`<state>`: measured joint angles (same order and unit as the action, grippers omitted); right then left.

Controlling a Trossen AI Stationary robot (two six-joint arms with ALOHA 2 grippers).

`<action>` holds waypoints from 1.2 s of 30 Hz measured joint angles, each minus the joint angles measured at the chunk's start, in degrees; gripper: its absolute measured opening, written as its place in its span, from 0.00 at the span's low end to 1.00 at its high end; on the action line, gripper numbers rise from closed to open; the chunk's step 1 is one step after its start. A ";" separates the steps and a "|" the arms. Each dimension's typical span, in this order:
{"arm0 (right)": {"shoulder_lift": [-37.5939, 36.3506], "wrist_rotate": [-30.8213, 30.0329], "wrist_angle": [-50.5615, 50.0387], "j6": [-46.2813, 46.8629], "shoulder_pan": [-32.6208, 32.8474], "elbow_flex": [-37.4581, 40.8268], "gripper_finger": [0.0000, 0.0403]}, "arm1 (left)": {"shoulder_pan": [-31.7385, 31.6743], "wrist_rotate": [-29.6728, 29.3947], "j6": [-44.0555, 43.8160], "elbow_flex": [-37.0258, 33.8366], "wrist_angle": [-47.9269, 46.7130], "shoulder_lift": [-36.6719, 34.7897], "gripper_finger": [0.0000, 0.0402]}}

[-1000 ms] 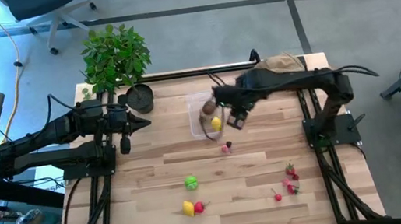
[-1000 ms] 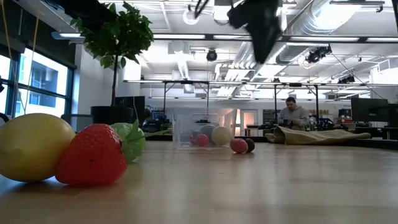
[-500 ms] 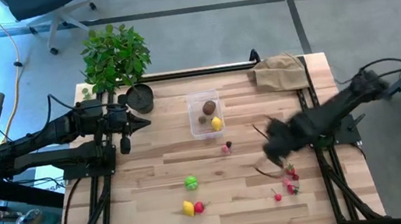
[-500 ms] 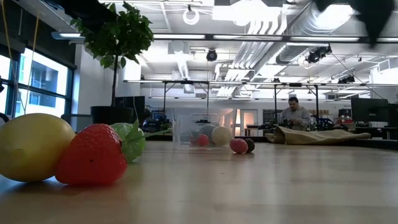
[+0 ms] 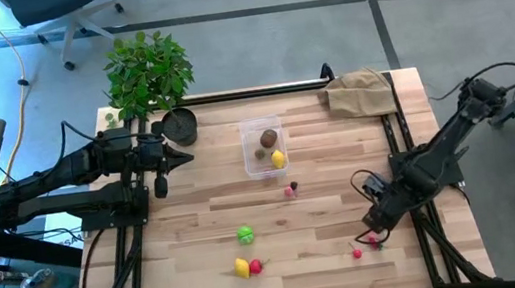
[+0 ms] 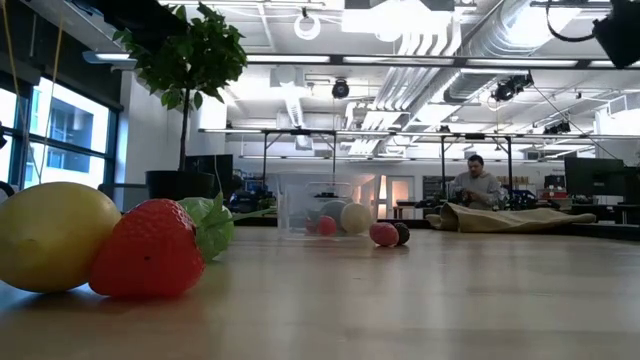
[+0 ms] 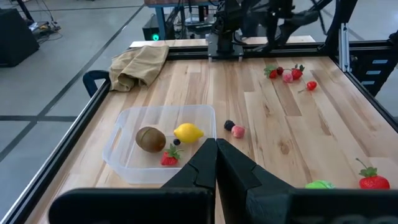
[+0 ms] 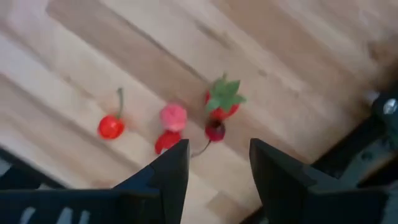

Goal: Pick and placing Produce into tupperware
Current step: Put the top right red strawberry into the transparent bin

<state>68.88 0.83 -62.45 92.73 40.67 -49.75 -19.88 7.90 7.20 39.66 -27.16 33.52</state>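
The right gripper point(image 8: 214, 165) hovers, jaws spread, over the red berries point(image 8: 214, 121); they look light, hard, prone to roll; pinch one across its body. The left gripper point(image 7: 216, 163) waits pressed shut near the tupperware point(image 7: 127, 168).

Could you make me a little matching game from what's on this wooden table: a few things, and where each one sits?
Things:
1. brown kiwi-like fruit
2. round green fruit
3. tan cloth bag
4. open right gripper

Places:
A. far right corner of the table
B. above the cluster of small red berries
C. inside the clear plastic tub
D. bare wood, near the front

Pairs: 1-C, 2-D, 3-A, 4-B
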 joint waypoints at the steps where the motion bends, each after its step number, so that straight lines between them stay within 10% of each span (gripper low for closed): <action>1: 0.01 -0.94 0.57 0.02 0.25 0.74 0.40 | 0.02 0.00 0.00 -0.01 0.01 0.00 0.00; 36: 2.17 -0.17 23.44 2.89 1.02 16.56 0.40 | 0.02 -0.01 0.00 -0.01 0.01 0.00 0.00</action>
<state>71.05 0.66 -39.00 95.62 41.68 -33.19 -19.86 7.89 7.20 39.65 -27.14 33.52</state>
